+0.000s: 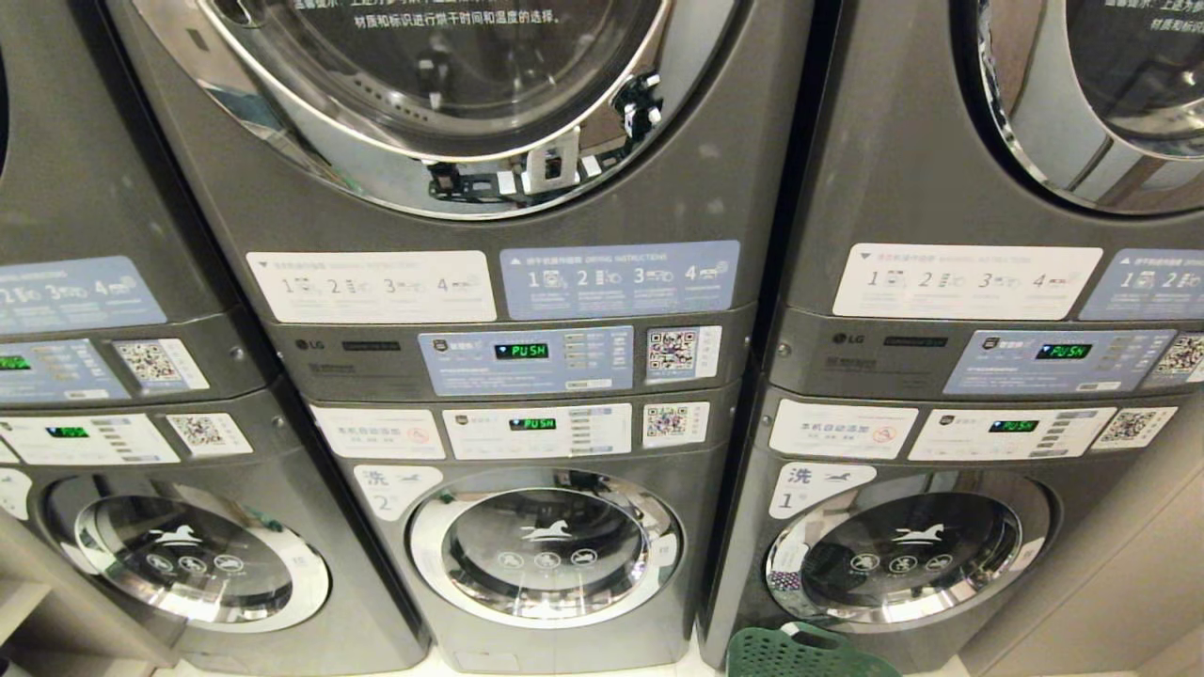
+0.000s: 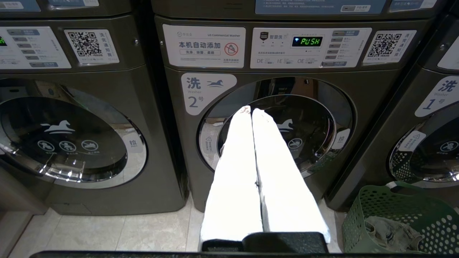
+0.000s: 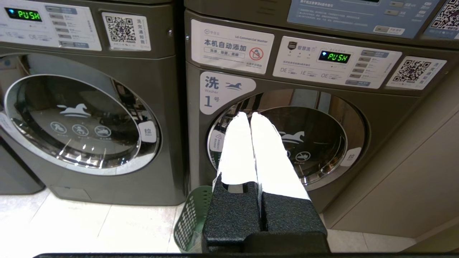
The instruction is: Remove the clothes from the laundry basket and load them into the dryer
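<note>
I am lining up before the first pick, both grippers' fingers pressed together and empty, next needing to reach the grey clothes (image 2: pixel 391 231) in the green laundry basket (image 2: pixel 401 200) on the floor.

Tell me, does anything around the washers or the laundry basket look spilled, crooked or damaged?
Nothing stands out. The green laundry basket stands upright on the floor before washer number 1, grey clothes inside it, none spilled. The washer doors in view are shut, and displays read PUSH.
</note>
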### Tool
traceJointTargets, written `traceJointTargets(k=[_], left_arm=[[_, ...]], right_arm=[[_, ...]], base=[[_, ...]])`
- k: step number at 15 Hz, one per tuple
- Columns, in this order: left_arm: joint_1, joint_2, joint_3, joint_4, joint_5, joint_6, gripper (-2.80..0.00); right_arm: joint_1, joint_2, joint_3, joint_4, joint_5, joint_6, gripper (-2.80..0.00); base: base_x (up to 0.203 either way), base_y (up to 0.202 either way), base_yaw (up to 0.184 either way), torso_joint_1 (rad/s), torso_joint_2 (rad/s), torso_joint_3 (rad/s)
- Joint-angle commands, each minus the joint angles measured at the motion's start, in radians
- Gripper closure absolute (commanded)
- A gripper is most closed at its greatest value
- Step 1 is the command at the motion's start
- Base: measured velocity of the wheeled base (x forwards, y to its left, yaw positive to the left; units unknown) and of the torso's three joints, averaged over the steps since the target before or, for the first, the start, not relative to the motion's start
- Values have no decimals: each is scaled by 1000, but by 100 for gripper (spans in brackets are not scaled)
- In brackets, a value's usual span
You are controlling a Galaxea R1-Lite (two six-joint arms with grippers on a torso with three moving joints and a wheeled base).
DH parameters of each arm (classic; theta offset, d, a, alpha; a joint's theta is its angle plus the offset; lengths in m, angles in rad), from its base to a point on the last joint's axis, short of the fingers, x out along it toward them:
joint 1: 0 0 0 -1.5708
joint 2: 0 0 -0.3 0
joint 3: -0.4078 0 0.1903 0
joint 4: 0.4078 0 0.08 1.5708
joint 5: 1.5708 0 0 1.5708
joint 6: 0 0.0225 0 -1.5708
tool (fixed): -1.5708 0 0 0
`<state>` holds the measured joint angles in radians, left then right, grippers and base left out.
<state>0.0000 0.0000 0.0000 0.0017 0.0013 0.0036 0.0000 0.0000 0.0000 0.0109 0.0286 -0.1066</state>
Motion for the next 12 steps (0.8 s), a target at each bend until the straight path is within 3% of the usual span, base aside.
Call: traceJointTargets(k=[1,12], left_arm=[[0,0,2,0,0,-1,0],[0,2,2,0,0,-2,0]], right_arm=[[0,2,0,0,1,-1,0],[0,0,0,0,1,1,0]], base=[[0,0,0,76,-155,-72],[0,0,0,63,-120,-59]])
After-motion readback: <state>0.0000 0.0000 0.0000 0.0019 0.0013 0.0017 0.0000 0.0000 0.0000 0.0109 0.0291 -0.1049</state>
